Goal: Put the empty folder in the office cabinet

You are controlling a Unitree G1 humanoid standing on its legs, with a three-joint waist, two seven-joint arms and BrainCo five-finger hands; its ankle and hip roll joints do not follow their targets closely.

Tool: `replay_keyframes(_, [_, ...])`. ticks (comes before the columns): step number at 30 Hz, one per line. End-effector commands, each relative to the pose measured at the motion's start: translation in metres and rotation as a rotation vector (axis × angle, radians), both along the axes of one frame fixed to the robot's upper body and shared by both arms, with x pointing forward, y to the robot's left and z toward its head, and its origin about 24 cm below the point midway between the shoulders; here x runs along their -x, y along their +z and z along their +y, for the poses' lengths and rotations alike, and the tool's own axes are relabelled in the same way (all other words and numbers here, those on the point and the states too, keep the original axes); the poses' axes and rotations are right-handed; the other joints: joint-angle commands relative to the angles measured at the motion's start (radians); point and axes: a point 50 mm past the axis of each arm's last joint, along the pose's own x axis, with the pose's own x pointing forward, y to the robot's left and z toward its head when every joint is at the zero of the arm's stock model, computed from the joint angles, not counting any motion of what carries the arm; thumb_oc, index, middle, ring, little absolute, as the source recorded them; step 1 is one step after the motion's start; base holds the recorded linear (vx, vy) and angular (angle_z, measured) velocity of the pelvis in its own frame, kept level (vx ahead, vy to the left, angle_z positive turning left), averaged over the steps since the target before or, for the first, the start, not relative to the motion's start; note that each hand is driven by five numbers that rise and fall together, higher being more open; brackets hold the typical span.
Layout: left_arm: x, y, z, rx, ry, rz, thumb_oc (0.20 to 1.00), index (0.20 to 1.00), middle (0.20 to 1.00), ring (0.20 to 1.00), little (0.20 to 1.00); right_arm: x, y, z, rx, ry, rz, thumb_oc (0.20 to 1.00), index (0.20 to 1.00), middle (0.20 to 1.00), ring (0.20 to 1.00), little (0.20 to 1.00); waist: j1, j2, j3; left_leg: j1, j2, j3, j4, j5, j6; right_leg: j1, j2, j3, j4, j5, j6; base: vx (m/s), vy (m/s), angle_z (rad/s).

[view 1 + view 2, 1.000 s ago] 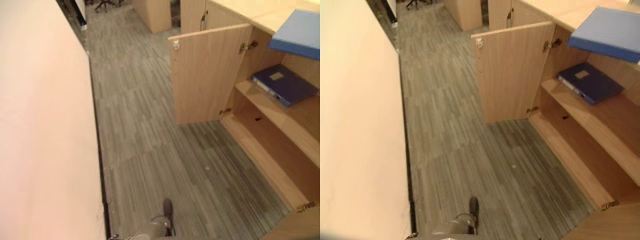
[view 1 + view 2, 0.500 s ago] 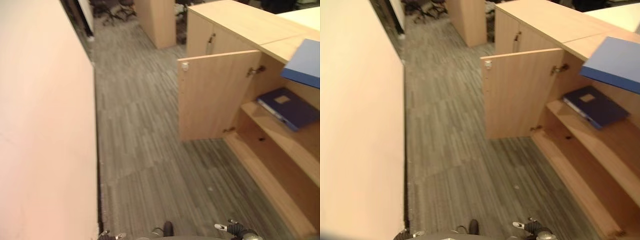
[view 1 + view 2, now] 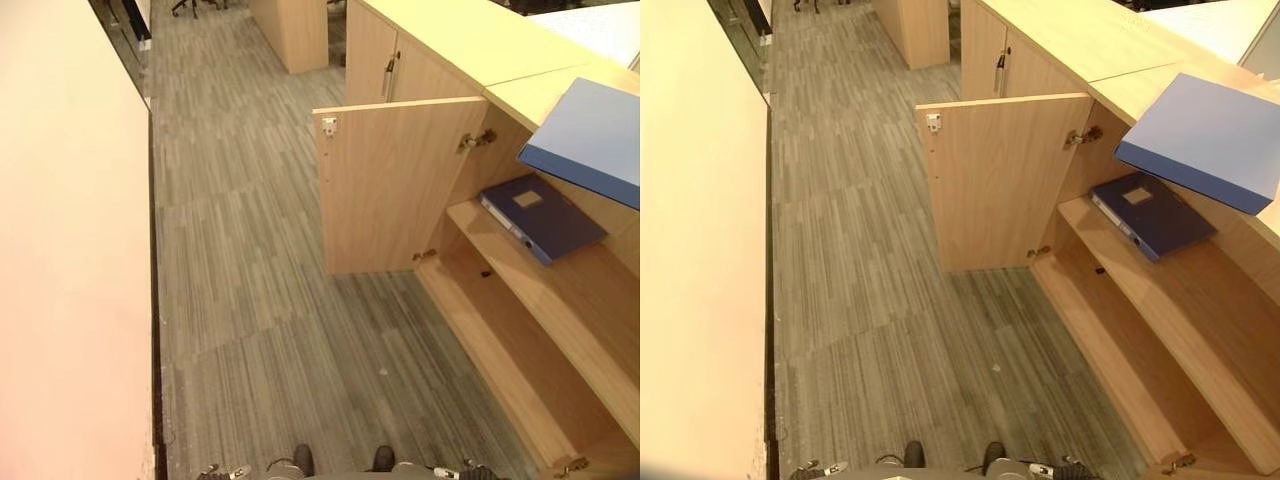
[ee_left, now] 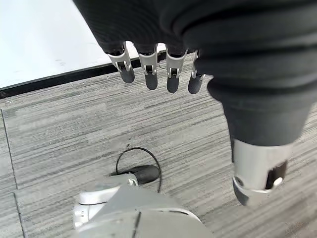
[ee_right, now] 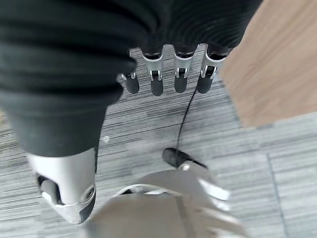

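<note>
Over at about two o'clock from the robot, the cabinet (image 3: 520, 330) stands with its door (image 3: 395, 185) swung wide, both shelves bare to see. A light blue folder (image 3: 588, 138) lies on the worktop (image 3: 470, 35) above the opening, one corner jutting past the edge. A dark blue folder (image 3: 540, 215) lies flat on the upper shelf (image 3: 570, 290), towards the back. Which of the two is the empty one I cannot tell from here.

Both hands hang low over the carpet (image 3: 250, 250). The left hand (image 4: 163, 74) has its fingers straight and relaxed, nothing in them; the right hand (image 5: 168, 79) is the same, loose and empty, with a slab of pale wood, likely a cabinet panel, just beyond it.

Against a second ago, the whole scene has slid: the cabinet front and the worktop show more fully, and the far run of cupboards at twelve o'clock is still in sight. That reads to me as the head camera moving, not the folders; both lie where they did, one on the worktop, one on the shelf.

For the job, this looks like the approach: nothing is gripped yet. If the light blue folder is the one meant, a hand must rise to the worktop at two o'clock, take it by the overhanging corner, and bring it down through the open door onto a shelf.
</note>
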Motion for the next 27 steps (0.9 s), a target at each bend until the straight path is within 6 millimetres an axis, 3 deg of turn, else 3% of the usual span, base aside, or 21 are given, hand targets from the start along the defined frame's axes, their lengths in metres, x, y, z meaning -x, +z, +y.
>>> replay_keyframes(1, [-0.019,0.002,-0.002,0.001,-0.009,-0.047,1.000,1.000,1.000,1.000,1.000,-0.005,-0.001,0.006,-0.022,-0.052,-0.015,1.000,1.000,1.000,1.000,1.000,0.002,-0.037,0.002,0.093,0.013,0.035,0.068,-0.110,-0.042,-0.081,0.003,0.010,-0.069,0.154,0.049,0.14,-0.167,-0.12])
replay_keyframes(3, [-0.028,0.004,-0.004,0.009,-0.016,-0.076,1.000,1.000,1.000,1.000,1.000,-0.005,-0.001,0.005,-0.019,-0.058,-0.013,1.000,1.000,1.000,1.000,1.000,-0.004,-0.047,0.007,0.061,0.057,0.055,0.173,-0.071,-0.049,-0.053,0.005,0.018,-0.070,0.134,0.035,0.14,-0.179,-0.14])
replay_keyframes(5, [-0.038,0.007,-0.005,0.007,-0.040,-0.114,1.000,1.000,1.000,1.000,1.000,-0.004,-0.001,0.005,-0.018,-0.055,-0.005,1.000,1.000,1.000,1.000,1.000,-0.001,-0.068,0.024,-0.004,0.104,0.052,0.345,-0.017,-0.025,-0.023,0.006,0.034,-0.068,0.116,0.013,0.14,-0.204,-0.13])
replay_keyframes(7, [-0.043,0.009,-0.006,0.006,-0.058,-0.127,1.000,1.000,1.000,1.000,1.000,-0.003,-0.001,0.004,-0.015,-0.051,0.002,1.000,1.000,1.000,1.000,1.000,0.008,-0.096,0.034,-0.092,0.111,0.037,0.503,0.020,0.009,-0.007,0.005,0.061,-0.067,0.106,-0.009,0.14,-0.204,-0.39])
replay_keyframes(8, [-0.040,0.008,-0.007,0.012,-0.053,-0.121,1.000,1.000,1.000,1.000,1.000,0.001,-0.001,0.000,-0.005,-0.057,0.019,1.000,1.000,1.000,1.000,1.000,0.019,-0.104,0.042,-0.170,0.115,0.041,0.583,0.013,0.030,0.021,0.001,0.084,-0.071,0.096,-0.017,0.18,-0.115,-0.40])
replay_keyframes(9, [-0.038,0.007,-0.008,0.016,-0.051,-0.115,1.000,1.000,1.000,1.000,1.000,0.003,-0.001,-0.001,0.000,-0.063,0.026,1.000,1.000,1.000,1.000,1.000,0.026,-0.106,0.042,-0.211,0.101,0.040,0.584,-0.004,0.040,0.035,-0.003,0.096,-0.074,0.093,-0.017,0.20,-0.025,-0.31])
replay_keyframes(13, [-0.029,0.004,-0.010,0.027,-0.055,-0.080,1.000,1.000,1.000,1.000,1.000,0.012,-0.001,-0.006,0.011,-0.078,0.053,1.000,1.000,1.000,1.000,1.000,0.057,-0.094,0.040,-0.277,0.034,0.001,0.405,-0.012,0.024,0.082,-0.009,0.145,-0.095,0.075,0.004,0.23,0.123,-0.58])
replay_keyframes(14, [-0.021,0.002,-0.011,0.033,-0.042,-0.053,1.000,1.000,1.000,1.000,1.000,0.015,-0.001,-0.008,0.016,-0.084,0.059,1.000,1.000,1.000,1.000,1.000,0.081,-0.066,0.040,-0.287,0.004,-0.075,0.200,0.065,-0.019,0.106,0.005,0.169,-0.097,0.046,0.013,0.26,0.175,-0.86])
replay_keyframes(15, [-0.021,0.002,-0.011,0.033,-0.042,-0.053,1.000,1.000,1.000,1.000,1.000,0.015,-0.001,-0.008,0.016,-0.084,0.059,1.000,1.000,1.000,1.000,1.000,0.080,-0.066,0.039,-0.287,0.004,-0.075,0.195,0.070,-0.019,0.104,0.005,0.168,-0.097,0.047,0.013,0.28,0.173,-0.64])
replay_keyframes(18, [-0.013,-0.001,-0.014,0.046,-0.023,-0.025,1.000,1.000,1.000,1.000,1.000,0.019,-0.001,-0.009,0.024,-0.090,0.064,1.000,1.000,1.000,1.000,1.000,0.108,-0.042,0.049,-0.332,-0.022,-0.217,0.048,0.124,-0.060,0.148,0.008,0.225,-0.097,0.014,0.014,0.27,0.131,-0.55])
replay_keyframes(19, [-0.011,-0.002,-0.015,0.048,-0.014,-0.015,1.000,1.000,1.000,1.000,1.000,0.021,-0.001,-0.011,0.029,-0.097,0.069,1.000,1.000,1.000,1.000,1.000,0.110,-0.031,0.051,-0.343,-0.022,-0.260,0.035,0.130,-0.074,0.155,0.007,0.249,-0.097,0.005,0.020,0.20,0.111,-0.92])
replay_keyframes(20, [-0.011,-0.002,-0.015,0.048,-0.014,-0.015,1.000,1.000,1.000,1.000,1.000,0.021,-0.001,-0.011,0.029,-0.097,0.069,1.000,1.000,1.000,1.000,1.000,0.110,-0.032,0.054,-0.339,-0.022,-0.259,0.034,0.129,-0.074,0.158,0.006,0.249,-0.097,0.003,0.020,0.23,0.205,-1.10])
replay_keyframes(22, [-0.004,-0.004,-0.015,0.053,0.010,0.008,1.000,1.000,1.000,1.000,1.000,0.023,-0.002,-0.011,0.025,-0.103,0.078,1.000,1.000,1.000,1.000,1.000,0.112,-0.003,0.040,-0.303,0.005,-0.331,0.024,0.146,-0.088,0.153,-0.003,0.314,-0.097,-0.008,0.041,0.22,0.263,-1.02])
replay_keyframes(24, [-0.002,-0.004,-0.014,0.049,0.022,0.016,1.000,1.000,1.000,1.000,1.000,0.020,-0.001,-0.012,0.026,-0.107,0.078,1.000,1.000,1.000,1.000,1.000,0.108,0.000,0.037,-0.286,0.007,-0.321,0.036,0.127,-0.082,0.127,-0.025,0.336,-0.097,0.003,0.054,0.14,0.360,-1.12])
replay_keyframes(25, [-0.012,-0.001,-0.008,0.031,0.038,-0.019,1.000,1.000,1.000,1.000,1.000,0.013,-0.002,-0.006,0.001,-0.118,0.057,1.000,1.000,1.000,1.000,1.000,0.103,-0.012,0.037,-0.288,-0.008,-0.279,0.076,0.077,-0.053,0.077,-0.077,0.373,-0.097,0.025,0.085,0.11,0.386,-1.63])
replay_keyframes(27, [-0.017,0.001,-0.004,0.020,0.046,-0.035,1.000,1.000,1.000,1.000,1.000,0.006,-0.001,-0.004,-0.006,-0.116,0.038,1.000,1.000,1.000,1.000,1.000,0.105,-0.019,0.037,-0.293,-0.017,-0.259,0.089,0.056,-0.037,0.057,-0.097,0.387,-0.097,0.039,0.096,0.07,0.291,-0.78])
